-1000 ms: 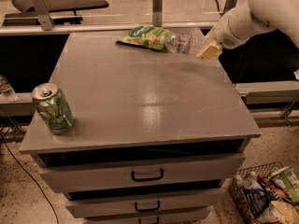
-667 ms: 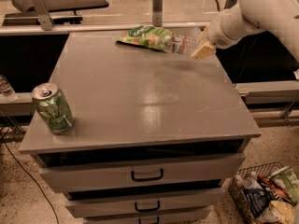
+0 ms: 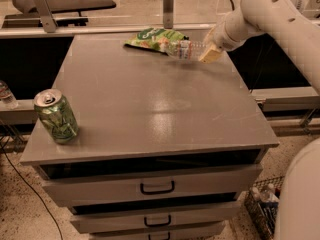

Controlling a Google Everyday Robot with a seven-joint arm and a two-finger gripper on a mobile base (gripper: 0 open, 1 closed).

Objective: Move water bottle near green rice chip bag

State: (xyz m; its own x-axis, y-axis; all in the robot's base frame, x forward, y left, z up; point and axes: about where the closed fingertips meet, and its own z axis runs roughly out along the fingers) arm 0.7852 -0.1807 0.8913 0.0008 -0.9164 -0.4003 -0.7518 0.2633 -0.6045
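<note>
The near half of the cabinet top (image 3: 150,99) held nothing belonging to the job. Its only object was a drink can (image 3: 56,115) standing upright at the front left corner, well apart from everything else. The work was at the far edge. There the gripper (image 3: 208,53) hung over the far right corner, and it looked to be clamped on the right end of the water bottle (image 3: 184,49). The bottle lay level on its side and seemed to sit just off the surface, with a shadow under it. Its left end reached the right edge of the green chip bag (image 3: 152,38), which lay flat against the far rim. Whether the two touched or the bottle only overlapped the bag could not be told.

Judged from that, the carrying was all but done, since the bottle was already beside the bag. What remained was to set it down on the top and let go, then draw the arm (image 3: 270,9) clear without dragging the bottle back or nudging the bag.

Counted from the front, there were three drawers (image 3: 150,184), each with one dark handle, and one wire basket (image 3: 257,211) on the floor at the lower right. On the top were one can, one water bottle and one chip bag. One arm with one gripper reached in from the right.
</note>
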